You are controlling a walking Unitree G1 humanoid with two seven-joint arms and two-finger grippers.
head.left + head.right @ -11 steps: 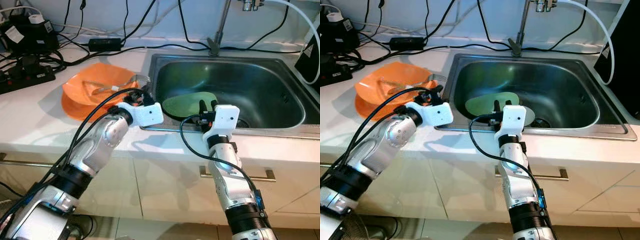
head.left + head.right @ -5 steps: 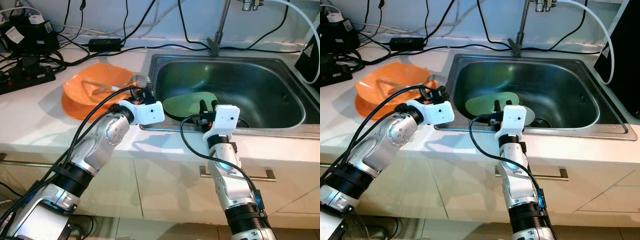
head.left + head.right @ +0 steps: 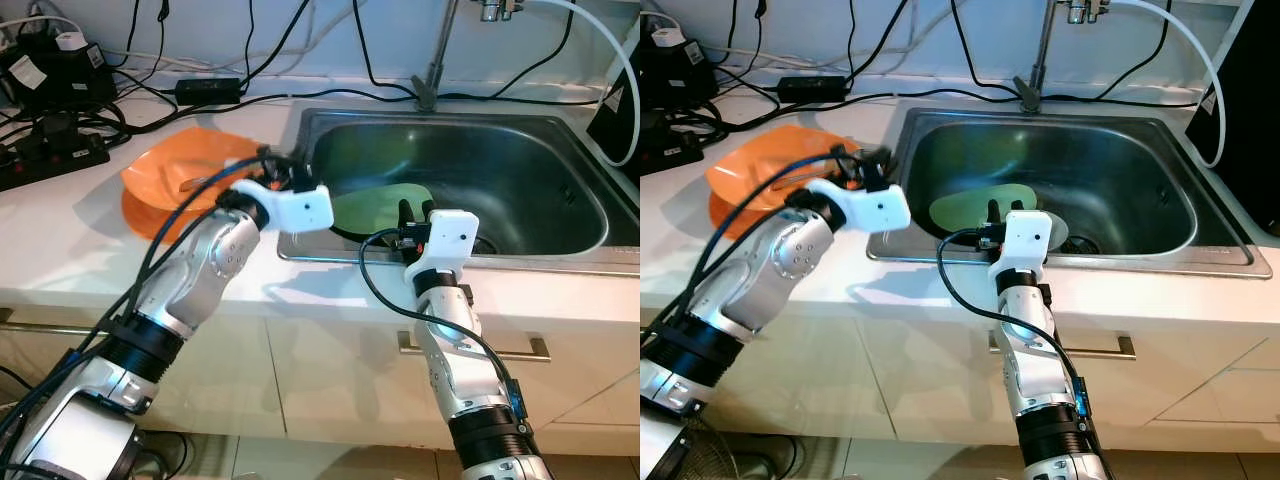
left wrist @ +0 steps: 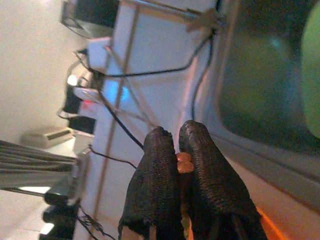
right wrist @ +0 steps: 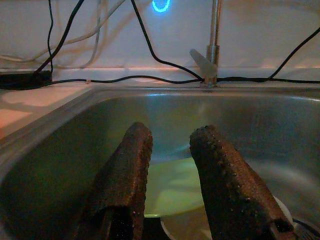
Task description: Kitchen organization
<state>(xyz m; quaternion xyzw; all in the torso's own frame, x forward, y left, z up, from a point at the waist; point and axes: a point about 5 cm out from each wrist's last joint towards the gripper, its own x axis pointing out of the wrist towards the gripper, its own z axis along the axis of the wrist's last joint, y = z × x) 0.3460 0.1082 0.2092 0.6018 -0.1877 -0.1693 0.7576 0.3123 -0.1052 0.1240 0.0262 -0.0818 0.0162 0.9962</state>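
Observation:
Two stacked orange plates (image 3: pixel 160 178) lie on the white counter left of the steel sink (image 3: pixel 520 258). A silver fork (image 3: pixel 196 183) rests on the top plate. My left gripper (image 3: pixel 285 172) hovers over the plates' right edge, beside the sink's left rim. Its fingers (image 4: pixel 165 165) are closed on a thin piece of cutlery. A green plate (image 3: pixel 385 205) lies in the basin, partly over a white dish (image 3: pixel 1060 228). My right gripper (image 5: pixel 172 134) is open above the sink's front rim and points at the green plate (image 5: pixel 172 187).
A faucet (image 3: pixel 432 75) stands behind the basin. Power strips and tangled black cables (image 3: pixel 55 125) crowd the back left of the counter. A dark object (image 3: pixel 620 110) stands at the far right. Drawer handles (image 3: pixel 475 345) run below the counter edge.
My left gripper has lifted above the orange plates. The right arm has stayed still.

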